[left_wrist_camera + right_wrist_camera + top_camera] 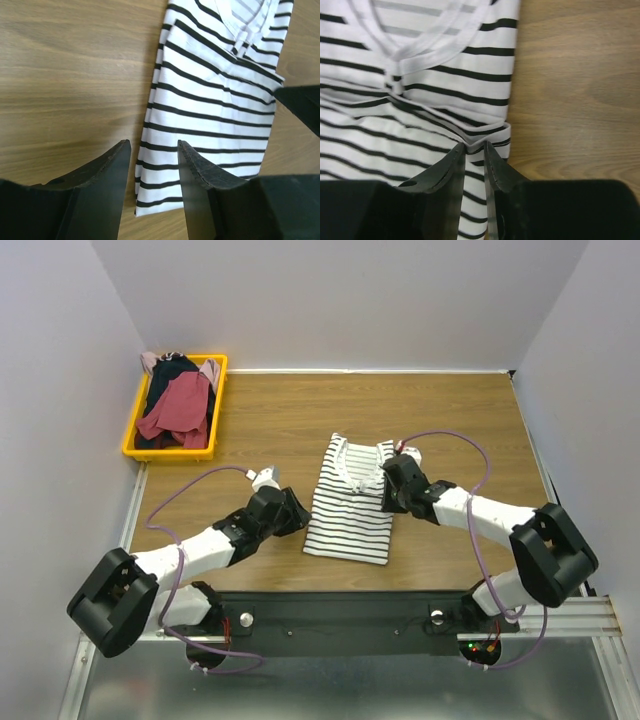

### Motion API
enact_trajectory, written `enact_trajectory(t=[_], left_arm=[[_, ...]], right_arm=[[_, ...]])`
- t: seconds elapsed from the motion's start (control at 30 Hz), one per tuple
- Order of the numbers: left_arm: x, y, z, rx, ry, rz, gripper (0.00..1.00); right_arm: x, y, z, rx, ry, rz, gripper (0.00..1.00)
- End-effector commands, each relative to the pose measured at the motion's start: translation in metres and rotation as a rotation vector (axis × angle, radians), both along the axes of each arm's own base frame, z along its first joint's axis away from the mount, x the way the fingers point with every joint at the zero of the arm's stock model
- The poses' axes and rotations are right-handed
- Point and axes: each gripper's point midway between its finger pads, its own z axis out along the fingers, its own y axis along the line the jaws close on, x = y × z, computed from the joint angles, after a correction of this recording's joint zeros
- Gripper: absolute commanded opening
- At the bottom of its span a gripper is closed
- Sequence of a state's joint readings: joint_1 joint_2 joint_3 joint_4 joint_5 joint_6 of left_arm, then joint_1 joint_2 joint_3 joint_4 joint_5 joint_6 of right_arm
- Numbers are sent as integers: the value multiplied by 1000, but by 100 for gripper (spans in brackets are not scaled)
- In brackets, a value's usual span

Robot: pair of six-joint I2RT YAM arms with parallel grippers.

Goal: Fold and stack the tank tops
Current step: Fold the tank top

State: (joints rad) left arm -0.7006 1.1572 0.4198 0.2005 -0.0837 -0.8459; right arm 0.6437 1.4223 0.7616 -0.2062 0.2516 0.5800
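Observation:
The white tank top with thin black stripes (350, 515) lies folded crosswise on the wooden table, neckline at the far end. My left gripper (298, 512) hovers open at its left edge; in the left wrist view its jaws (154, 147) stand wide apart over the near corner of the striped top (210, 100) with nothing between them. My right gripper (388, 488) is at the top's right edge. In the right wrist view its jaws (474, 147) are nearly together, pinching a raised fold of the striped cloth (420, 100) just below the neckline.
A yellow basket (221, 405) stands at the table's far left corner, holding a dark red top (180, 405), a navy one (165, 380) and a pale pink one (212, 372). White walls close in on three sides. Bare wood (450, 410) surrounds the striped top.

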Motion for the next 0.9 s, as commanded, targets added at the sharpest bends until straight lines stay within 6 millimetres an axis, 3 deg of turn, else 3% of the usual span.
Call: enact_trajectory(t=[0.0,0.17,0.37,0.6,0.7,0.73,0.77,0.87], left_arm=[[-8,-10,7,-24,-30,-47,54],[-25,-7,-20,17,34,-50,54],[-34,1,-24,1,43,-6,56],[-41,-2,-27,-10,70,-29,56],[-49,0,-33,-25,101,-16,56],[-51,1,-34,-35,112,-11,55],[-57,1,-38,-50,137,-7,55],[-67,1,-39,-82,178,16,55]], right_arm=[[11,-20,-12,-44,21,-83,26],[22,-26,-28,-95,60,-85,28],[30,-23,-36,-143,73,-41,31],[41,-2,-15,-92,38,57,39],[37,-10,-6,-99,26,26,51],[36,-13,7,-86,-1,0,54],[30,-18,8,-89,12,-11,61],[21,-29,29,-66,-17,-70,69]])
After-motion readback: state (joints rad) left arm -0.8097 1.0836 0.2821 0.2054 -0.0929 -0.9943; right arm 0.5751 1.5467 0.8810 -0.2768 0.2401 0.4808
